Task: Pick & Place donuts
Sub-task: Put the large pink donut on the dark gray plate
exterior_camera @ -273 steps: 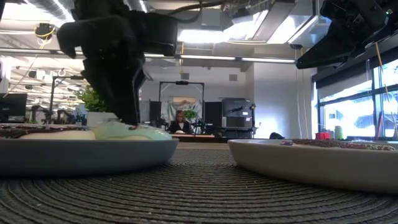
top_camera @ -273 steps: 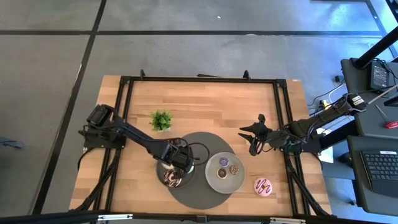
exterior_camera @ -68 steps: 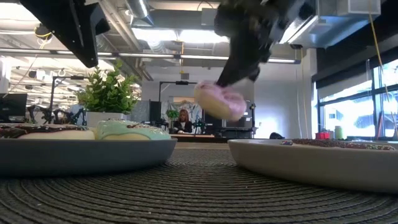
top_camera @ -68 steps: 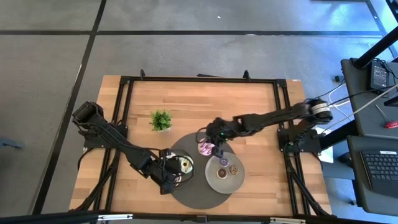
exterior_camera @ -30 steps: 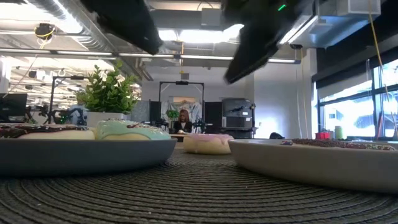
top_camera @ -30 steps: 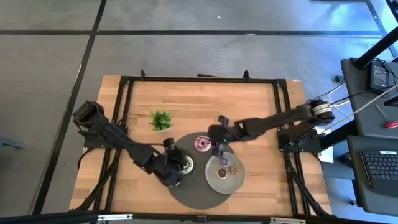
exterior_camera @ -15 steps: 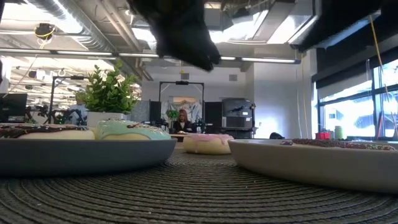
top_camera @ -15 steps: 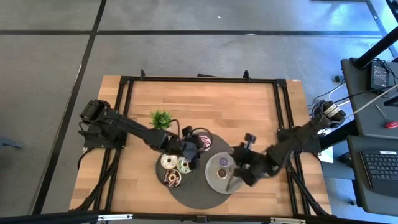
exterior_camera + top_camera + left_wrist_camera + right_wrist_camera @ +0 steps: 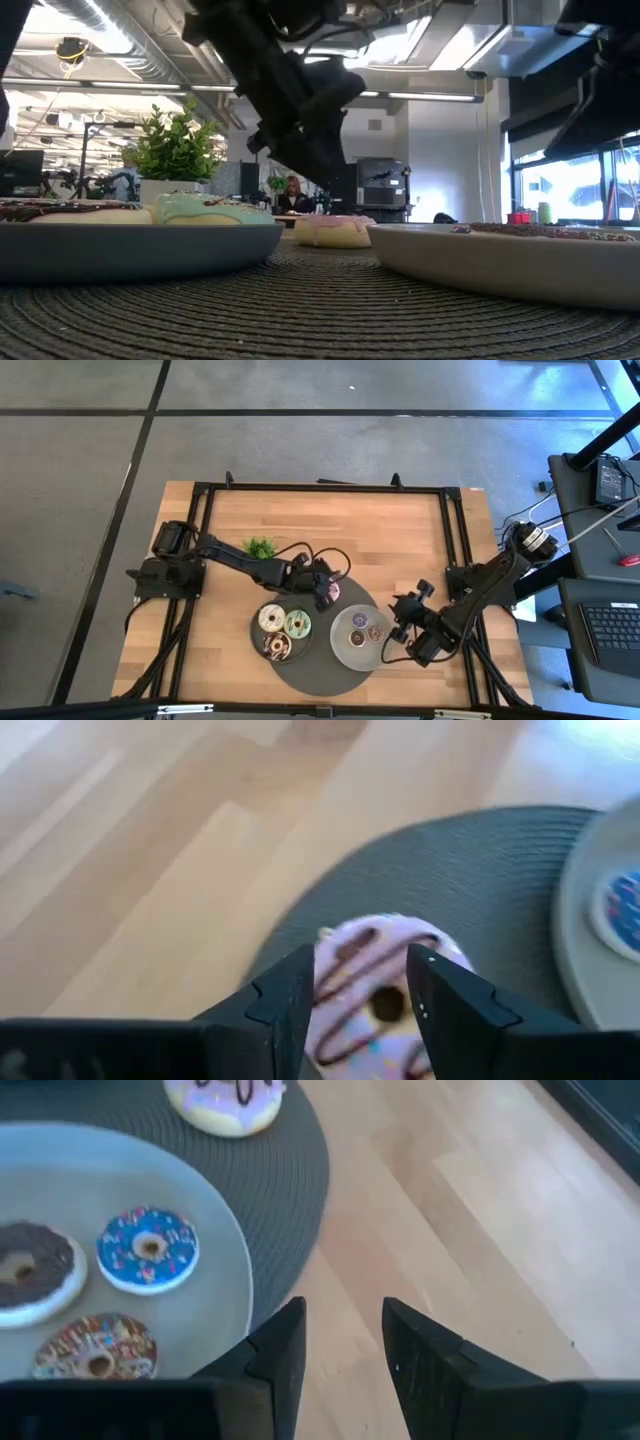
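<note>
The pink donut with dark drizzle [image 9: 332,594] lies flat on the round grey mat, between the two plates and toward the far side. My left gripper [image 9: 320,589] hovers over it, open; in the left wrist view its fingers [image 9: 290,1005] stand on either side of the donut [image 9: 375,990], and in the low view the gripper stays above the donut [image 9: 333,231]. The white [image 9: 270,620], pale green [image 9: 297,624] and chocolate [image 9: 278,647] donuts lie on the left plate [image 9: 257,636]. Three tiny donuts, purple-blue [image 9: 148,1247], brown [image 9: 25,1270] and tan [image 9: 95,1348], lie on the right plate [image 9: 340,650]. My right gripper [image 9: 395,636] is open, off that plate's right rim.
A small green plant [image 9: 260,547] stands on the table just beyond the left arm. The round woven mat [image 9: 320,680] carries both plates. Bare wood [image 9: 400,540] lies on the table's far and right parts. A person sits far off in the room [image 9: 292,196].
My right gripper has drawn back from beside the pink donut toward the table's right and near edges, past the right plate. My left gripper has swung from over the left plate toward the far right, ending over the pink donut. The donut has moved from the bare wood right of the right plate onto the mat.
</note>
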You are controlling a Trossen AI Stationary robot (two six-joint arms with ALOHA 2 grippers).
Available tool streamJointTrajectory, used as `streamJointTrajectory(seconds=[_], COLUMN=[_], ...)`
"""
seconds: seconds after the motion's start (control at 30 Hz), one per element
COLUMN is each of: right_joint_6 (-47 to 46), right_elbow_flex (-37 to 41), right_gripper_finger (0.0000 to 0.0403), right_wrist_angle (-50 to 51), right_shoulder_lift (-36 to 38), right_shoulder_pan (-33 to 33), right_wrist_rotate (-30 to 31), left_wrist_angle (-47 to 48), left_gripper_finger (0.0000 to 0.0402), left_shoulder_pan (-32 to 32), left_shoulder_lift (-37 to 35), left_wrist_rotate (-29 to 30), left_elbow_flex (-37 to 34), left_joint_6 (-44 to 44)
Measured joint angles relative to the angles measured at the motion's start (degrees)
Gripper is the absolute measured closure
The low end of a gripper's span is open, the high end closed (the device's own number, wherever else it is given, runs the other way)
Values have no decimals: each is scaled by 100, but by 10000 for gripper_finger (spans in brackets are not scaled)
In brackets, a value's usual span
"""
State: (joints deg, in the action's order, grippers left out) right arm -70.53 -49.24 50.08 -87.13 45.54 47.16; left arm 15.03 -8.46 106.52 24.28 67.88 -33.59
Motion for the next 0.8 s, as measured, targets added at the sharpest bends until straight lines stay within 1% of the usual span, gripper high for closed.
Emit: streamJointTrajectory(seconds=[0.1, 0.23, 0.43, 0.63, 0.8], right_joint_6=[1, -17, -16, 1, 4], right_elbow_flex=[112, 129, 129, 129, 129], right_gripper_finger=[267, 267, 267, 267, 267], right_wrist_angle=[-27, -95, -135, -165, -162], right_shoulder_lift=[-2, -2, -2, -2, -2], right_shoulder_pan=[7, 0, 2, 2, 1], right_wrist_rotate=[-6, -4, -7, -7, -7], left_wrist_angle=[213, 200, 110, 85, 74], left_gripper_finger=[248, 249, 249, 250, 270], left_shoulder_pan=[103, 154, 149, 183, 196], left_shoulder_lift=[0, 22, 364, 615, 593], left_wrist_rotate=[18, 7, -189, -232, -332], left_elbow_flex=[0, 0, 2, 9, 9], left_joint_6=[-166, -185, -278, -337, -187])
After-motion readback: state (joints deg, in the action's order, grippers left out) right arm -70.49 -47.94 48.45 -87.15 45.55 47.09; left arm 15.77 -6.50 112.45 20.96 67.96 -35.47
